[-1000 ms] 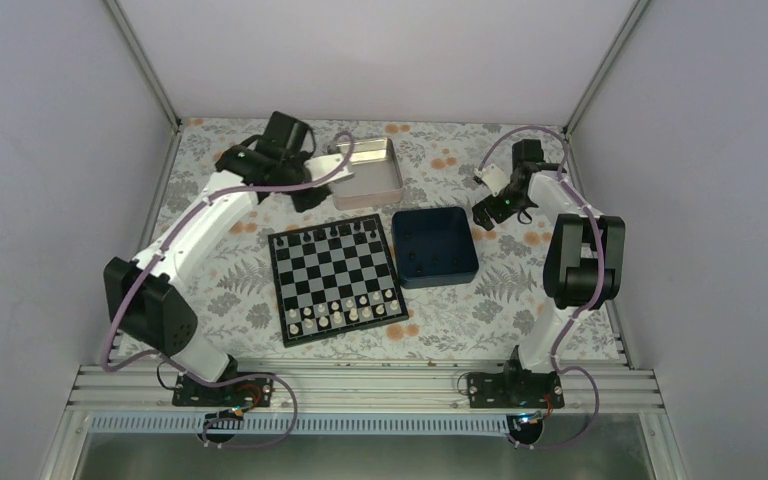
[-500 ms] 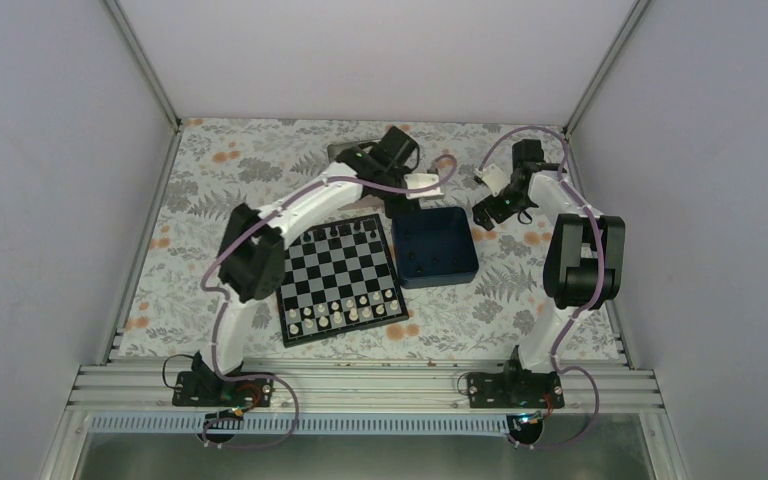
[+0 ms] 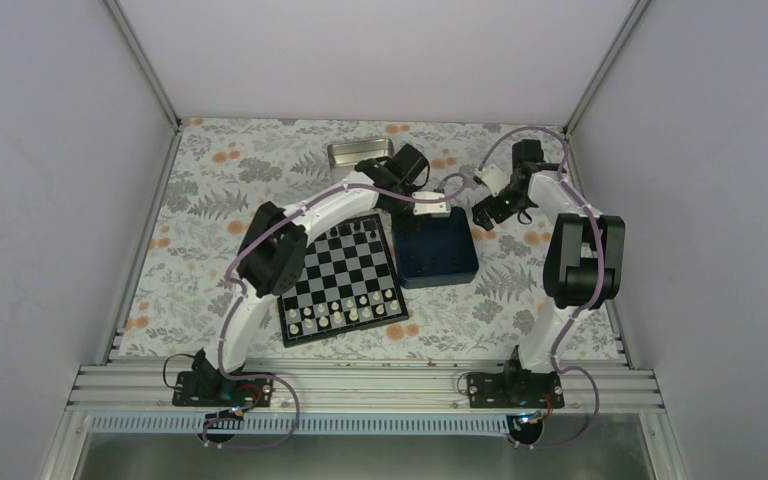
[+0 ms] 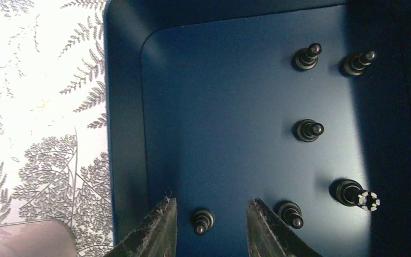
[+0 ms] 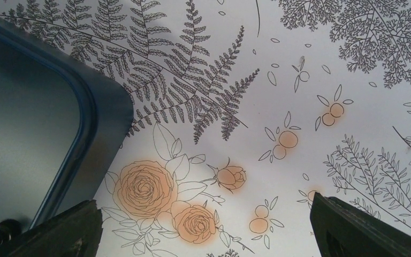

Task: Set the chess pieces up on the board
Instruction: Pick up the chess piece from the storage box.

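The left arm (image 3: 295, 212) reaches far right, left gripper (image 4: 208, 227) aimed down, fingers a bit apart. Folded-up right arm (image 3: 582, 258), right gripper (image 5: 206, 230) spread wide.

Seen from above, the left arm (image 3: 300, 215) hides the board's (image 3: 345, 272) upper left corner and part of the tin (image 3: 352, 152); chess pieces (image 3: 364, 232) are too small to identify.

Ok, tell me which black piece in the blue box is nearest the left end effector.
The black pawn showing in the gap between the open fingers of the left end effector; the other five stand outside that gap.
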Controlling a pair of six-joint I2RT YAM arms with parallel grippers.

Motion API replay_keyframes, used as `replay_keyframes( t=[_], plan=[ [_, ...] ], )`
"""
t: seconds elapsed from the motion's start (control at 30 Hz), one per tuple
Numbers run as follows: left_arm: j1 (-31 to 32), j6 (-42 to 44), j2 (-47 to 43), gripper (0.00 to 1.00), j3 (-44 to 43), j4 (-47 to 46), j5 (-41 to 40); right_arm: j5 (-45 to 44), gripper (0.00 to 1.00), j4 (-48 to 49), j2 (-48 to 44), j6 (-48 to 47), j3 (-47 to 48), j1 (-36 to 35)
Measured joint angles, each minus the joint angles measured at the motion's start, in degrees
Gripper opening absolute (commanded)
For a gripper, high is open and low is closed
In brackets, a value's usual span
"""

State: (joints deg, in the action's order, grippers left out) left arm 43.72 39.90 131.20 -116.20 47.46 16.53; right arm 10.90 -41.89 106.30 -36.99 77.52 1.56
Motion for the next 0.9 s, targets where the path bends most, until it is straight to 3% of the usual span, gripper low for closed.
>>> replay_keyframes(
  t=[0.9],
  plan=[
    [0.1, 1.9, 4.5, 0.37, -0.6, 2.1, -6.5, 0.4, 1.00, -0.7, 1.5, -0.1, 0.0, 0.0]
  ],
)
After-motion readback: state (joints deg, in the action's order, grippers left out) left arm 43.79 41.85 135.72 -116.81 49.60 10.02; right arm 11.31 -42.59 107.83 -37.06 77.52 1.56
